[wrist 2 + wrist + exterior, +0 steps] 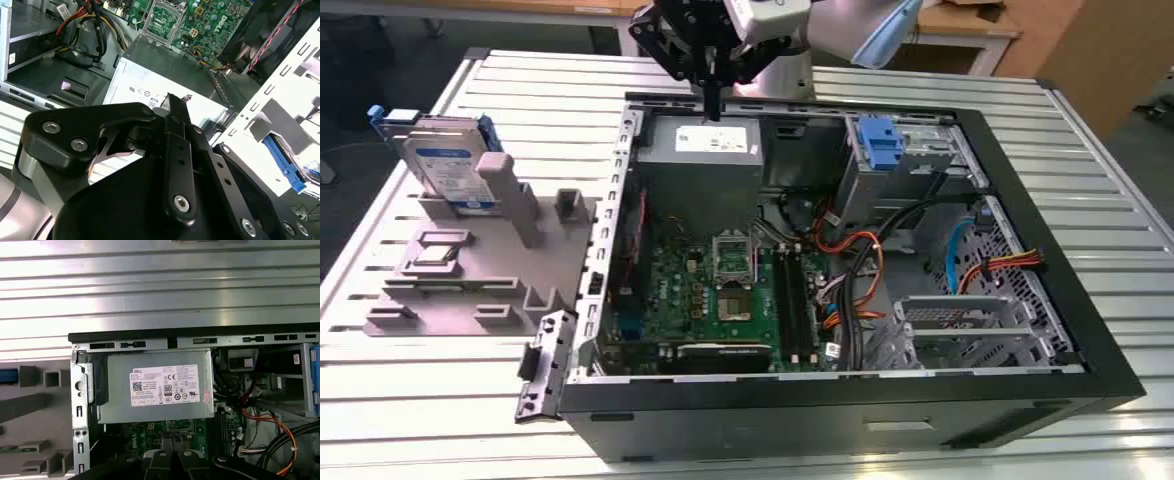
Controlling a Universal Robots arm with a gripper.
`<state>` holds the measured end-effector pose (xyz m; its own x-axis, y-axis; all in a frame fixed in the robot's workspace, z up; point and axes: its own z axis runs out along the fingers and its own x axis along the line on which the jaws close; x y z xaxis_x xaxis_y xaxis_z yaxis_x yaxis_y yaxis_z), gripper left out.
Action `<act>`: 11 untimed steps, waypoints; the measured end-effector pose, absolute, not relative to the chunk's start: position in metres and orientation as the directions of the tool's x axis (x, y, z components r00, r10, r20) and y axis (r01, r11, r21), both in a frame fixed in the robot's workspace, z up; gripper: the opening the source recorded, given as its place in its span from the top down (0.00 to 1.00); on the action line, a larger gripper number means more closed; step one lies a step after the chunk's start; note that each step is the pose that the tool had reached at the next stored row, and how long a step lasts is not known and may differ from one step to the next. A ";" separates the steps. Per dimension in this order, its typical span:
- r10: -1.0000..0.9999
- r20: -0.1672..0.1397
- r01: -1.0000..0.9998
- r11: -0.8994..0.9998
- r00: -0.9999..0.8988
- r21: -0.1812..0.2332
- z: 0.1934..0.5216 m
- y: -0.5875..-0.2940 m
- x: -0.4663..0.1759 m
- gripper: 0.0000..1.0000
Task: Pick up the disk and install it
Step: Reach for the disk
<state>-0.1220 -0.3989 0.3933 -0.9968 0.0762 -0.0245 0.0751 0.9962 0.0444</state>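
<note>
The disk [450, 162] stands upright in a grey fixture [467, 270] on the table, at the exterior view's left, outside the computer case. It is a silver-grey drive with a white-and-blue label in a blue carrier. My gripper [714, 108] hangs far from it, over the back edge of the open case [854, 392], just above the grey power supply box [707, 142]. Its fingers are shut with nothing between them. In the second wrist view the black fingertips [175, 102] point at the power supply [150, 82].
Another blue caddy [881, 142] sits in the drive cage at the case's back, toward the exterior view's right. The motherboard [720, 290], orange and black cables [854, 270] and a metal cage [961, 320] fill the case. The first wrist view shows the power supply [160, 390] and the ribbed table [160, 290].
</note>
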 end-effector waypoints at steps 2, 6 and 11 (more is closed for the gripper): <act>0.076 -0.024 0.075 0.996 -0.997 0.044 0.393 -0.399 -0.122 0.90; 0.076 -0.025 0.075 0.996 -0.997 0.044 0.393 -0.399 -0.122 0.90; 0.076 -0.024 0.075 0.996 -0.997 0.044 0.393 -0.399 -0.127 0.90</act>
